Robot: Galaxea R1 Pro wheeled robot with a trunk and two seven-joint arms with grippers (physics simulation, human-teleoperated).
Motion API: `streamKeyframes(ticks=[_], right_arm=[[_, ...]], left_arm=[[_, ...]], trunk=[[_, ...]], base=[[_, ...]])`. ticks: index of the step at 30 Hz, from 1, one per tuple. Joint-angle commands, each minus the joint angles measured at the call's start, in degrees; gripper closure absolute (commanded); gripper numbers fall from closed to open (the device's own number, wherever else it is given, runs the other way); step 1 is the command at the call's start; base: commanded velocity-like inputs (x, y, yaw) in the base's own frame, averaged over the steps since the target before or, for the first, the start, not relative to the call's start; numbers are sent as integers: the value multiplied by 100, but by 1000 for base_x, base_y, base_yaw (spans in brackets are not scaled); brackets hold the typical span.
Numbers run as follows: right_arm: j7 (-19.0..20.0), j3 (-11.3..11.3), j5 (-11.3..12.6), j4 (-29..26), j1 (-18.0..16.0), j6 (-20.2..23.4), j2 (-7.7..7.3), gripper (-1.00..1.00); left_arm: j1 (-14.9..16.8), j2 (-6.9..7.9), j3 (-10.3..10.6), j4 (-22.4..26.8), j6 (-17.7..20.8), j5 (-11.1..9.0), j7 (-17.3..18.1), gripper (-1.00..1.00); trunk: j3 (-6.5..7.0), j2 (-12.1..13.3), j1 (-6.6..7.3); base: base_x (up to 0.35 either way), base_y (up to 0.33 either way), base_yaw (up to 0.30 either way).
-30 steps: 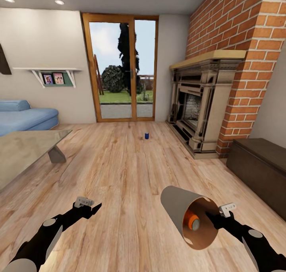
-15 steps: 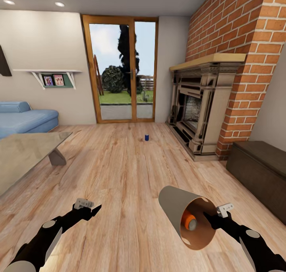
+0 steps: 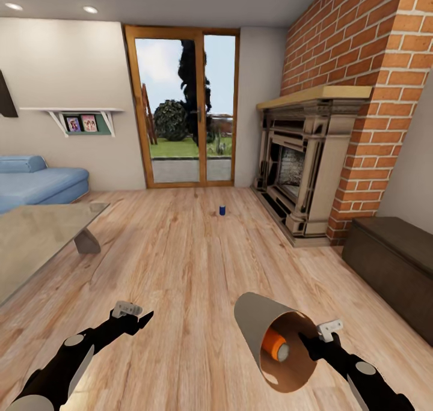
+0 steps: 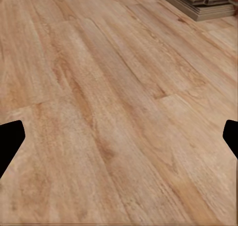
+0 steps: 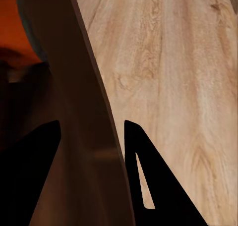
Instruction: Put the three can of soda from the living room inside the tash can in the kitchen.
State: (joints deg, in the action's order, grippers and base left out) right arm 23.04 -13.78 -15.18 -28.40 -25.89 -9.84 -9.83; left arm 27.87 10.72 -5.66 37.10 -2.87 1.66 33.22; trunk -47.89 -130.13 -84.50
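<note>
Wood floor (image 3: pixel 180 261) lies open; right fingers (image 3: pixel 307 343) clamp bin (image 3: pixel 255 318) rim, left fingers (image 3: pixel 144 318) apart.

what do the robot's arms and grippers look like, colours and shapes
Both arms are slim and black with light grey panels and round grey joint caps. The left gripper and right gripper each carry a small whitish block and end in dark, pointed fingers.

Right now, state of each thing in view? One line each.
Bin: tipped on its side, off the floor, rim held by the right gripper.
Orange can: lying inside the bin.
Blue can: upright on the floor, near the fireplace.
Left gripper: jaws open, empty.
</note>
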Motion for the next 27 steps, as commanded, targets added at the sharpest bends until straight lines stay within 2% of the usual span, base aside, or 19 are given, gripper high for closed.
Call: streamKeyframes(ticks=[1,9,15,22,24,27], right_arm=[[5,-32,64,21,-4,-44,6,100],[-18,-48,93,69,-4,-147,-1,100],[-10,-107,133,70,-4,-154,-102,100],[-10,-130,149,73,-4,-154,-354,100],[-10,-141,153,76,-4,-156,-441,100],[-2,-285,155,83,-4,-158,-521,100]], left_arm=[[-1,0,1,-36,-1,-3,0,-100],[-1,0,2,-101,-3,-7,0,-100],[-1,0,11,-122,-7,-4,0,-100],[-1,0,12,-133,-80,1,0,-100],[-1,0,12,-135,-85,1,0,-100],[-1,0,12,-139,-89,1,0,-100]], trunk=[[20,41,23],[163,362,199],[271,603,331],[397,883,484],[397,883,484],[397,883,484]], base=[[0,0,0],[0,0,0],[0,0,0],[0,0,0],[0,0,0],[0,0,0]])
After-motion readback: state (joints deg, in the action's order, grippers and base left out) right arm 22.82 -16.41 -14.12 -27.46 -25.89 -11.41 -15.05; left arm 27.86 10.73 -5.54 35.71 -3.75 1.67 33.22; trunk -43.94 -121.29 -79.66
